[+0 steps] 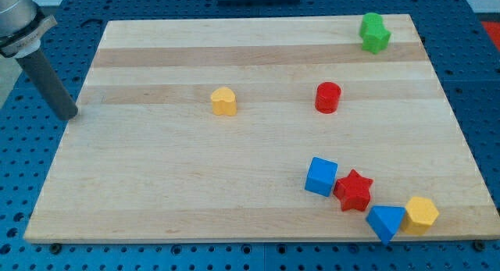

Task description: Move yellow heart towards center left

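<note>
You have no fingers to open or close here, only a straight dark rod, and my tip [69, 115] rests at the view's left edge of the wooden board [156, 193], right about where the wood meets the blue perforated table [23, 185]; it touches no block. Your yellow heart [223, 101] sits on the board a little left of centre and above the middle line, well apart from my tip, which lies off to its left at nearly the same height in the view; open wood lies between the two. To the heart's right, near but not touching, stands the red cylinder [328, 97]; two green blocks [374, 32], a star and a rounded one behind it, sit together near the view's top right corner. Down at the view's bottom right you see a tight cluster: the blue cube [321, 176] just beside the red star [354, 190], then the blue triangular block [385, 222] touching a second yellow block [422, 214], whose shape you cannot tell for certain.
</note>
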`<state>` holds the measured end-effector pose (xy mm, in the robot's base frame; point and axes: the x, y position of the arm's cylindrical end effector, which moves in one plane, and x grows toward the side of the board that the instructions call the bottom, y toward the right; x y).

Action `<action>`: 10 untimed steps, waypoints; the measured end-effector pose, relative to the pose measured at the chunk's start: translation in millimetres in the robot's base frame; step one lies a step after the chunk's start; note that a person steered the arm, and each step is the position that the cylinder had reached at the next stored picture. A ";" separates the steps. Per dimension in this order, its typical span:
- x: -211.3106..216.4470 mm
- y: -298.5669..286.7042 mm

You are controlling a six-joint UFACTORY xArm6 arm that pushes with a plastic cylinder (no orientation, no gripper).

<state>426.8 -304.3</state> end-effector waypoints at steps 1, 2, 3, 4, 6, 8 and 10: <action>0.0 -0.2; 12.1 -0.1; 50.7 12.0; 57.0 76.9; 40.9 224.5; -12.8 336.0; -14.7 275.1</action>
<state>412.1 -29.2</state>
